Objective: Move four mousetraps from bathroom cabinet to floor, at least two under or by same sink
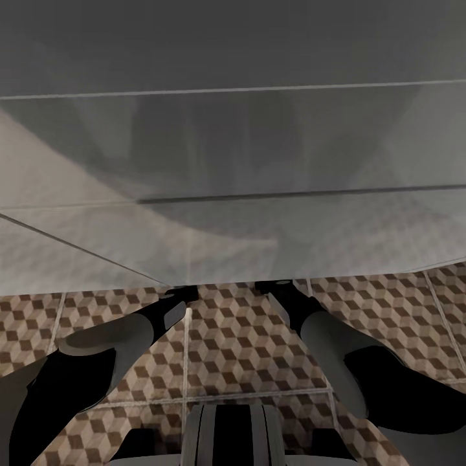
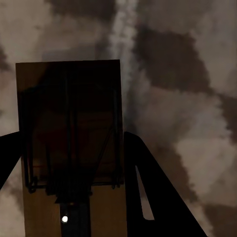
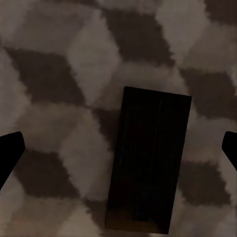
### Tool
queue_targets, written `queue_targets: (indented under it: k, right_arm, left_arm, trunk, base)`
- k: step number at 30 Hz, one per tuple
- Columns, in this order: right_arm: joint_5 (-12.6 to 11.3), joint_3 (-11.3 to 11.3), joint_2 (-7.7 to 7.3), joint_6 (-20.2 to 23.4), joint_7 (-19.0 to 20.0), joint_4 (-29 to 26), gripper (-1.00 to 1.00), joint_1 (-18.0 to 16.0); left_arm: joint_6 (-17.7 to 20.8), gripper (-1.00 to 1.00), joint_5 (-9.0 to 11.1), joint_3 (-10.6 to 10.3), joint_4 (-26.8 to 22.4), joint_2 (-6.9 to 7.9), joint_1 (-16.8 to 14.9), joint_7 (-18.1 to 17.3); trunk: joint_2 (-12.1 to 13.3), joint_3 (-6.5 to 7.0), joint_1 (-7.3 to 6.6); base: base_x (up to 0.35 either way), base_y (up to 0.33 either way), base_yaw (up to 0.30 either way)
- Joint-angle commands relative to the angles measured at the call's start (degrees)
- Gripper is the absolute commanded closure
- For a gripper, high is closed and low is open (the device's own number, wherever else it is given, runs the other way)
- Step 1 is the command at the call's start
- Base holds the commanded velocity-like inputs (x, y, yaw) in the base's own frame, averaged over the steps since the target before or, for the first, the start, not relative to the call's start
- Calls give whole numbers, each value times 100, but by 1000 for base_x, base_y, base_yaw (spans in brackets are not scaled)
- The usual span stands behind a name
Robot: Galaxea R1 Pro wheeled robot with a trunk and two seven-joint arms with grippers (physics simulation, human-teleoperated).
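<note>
The left jaws gripped a tan mousetrap, long axis toward twelve o'clock; the right jaws stood released over a dark mousetrap, apparently lying on the bathroom floor

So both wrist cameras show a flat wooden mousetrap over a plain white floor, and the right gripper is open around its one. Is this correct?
Not quite: the floor is not plain white. Both wrist views show the glossy tiled floor with the brown, beige and white cube pattern. The rest holds: a tan wooden mousetrap with metal wire in the left wrist view, a dark brown flat mousetrap in the right, and the right gripper open around it.
</note>
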Motion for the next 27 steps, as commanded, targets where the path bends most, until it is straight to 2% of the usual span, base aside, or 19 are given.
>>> queue_targets:
  k: [1, 27]
  right_arm:
    - [0, 0, 0, -1, 0, 0, -100, 0]
    - [0, -4, 0, 5, 0, 7, -100, 0]
  left_arm:
    - [2, 100, -17, 0, 0, 0, 0, 4]
    - [-57, 100, -25, -8, -7, -5, 0, -3]
  trunk:
    - [0, 0, 0]
    - [0, 0, 0]
  base:
    - [0, 0, 0]
    - [0, 0, 0]
